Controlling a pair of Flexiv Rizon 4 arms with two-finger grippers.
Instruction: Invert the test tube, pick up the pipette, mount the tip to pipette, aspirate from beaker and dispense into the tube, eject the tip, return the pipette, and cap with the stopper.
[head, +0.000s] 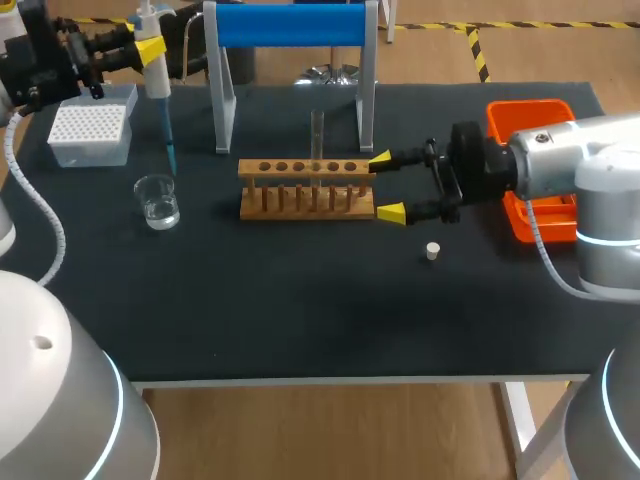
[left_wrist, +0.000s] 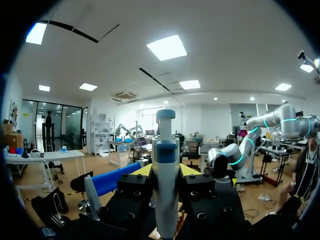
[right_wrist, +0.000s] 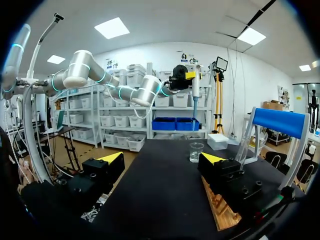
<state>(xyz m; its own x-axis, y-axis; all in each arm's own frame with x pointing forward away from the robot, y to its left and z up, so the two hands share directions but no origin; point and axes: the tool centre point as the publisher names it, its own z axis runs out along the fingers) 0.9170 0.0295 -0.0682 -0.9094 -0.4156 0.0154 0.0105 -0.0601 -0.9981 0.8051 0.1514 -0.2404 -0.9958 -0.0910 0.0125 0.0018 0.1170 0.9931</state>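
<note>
Counter (head: 300, 320): left hand (head: 150, 50) clamped on pipette (head: 160, 85), tip hanging just above and behind beaker (head: 158, 202). At rack (head: 307, 190) end, right hand (head: 385, 186) spread wide; test tube (head: 317, 135) upright in rack. Risk: off-centre descent catches beaker rim, tipping it.

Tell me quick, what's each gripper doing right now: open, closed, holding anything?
Left gripper: shut on the pipette.
Right gripper: open, holding nothing, at the end of the wooden rack.
</note>
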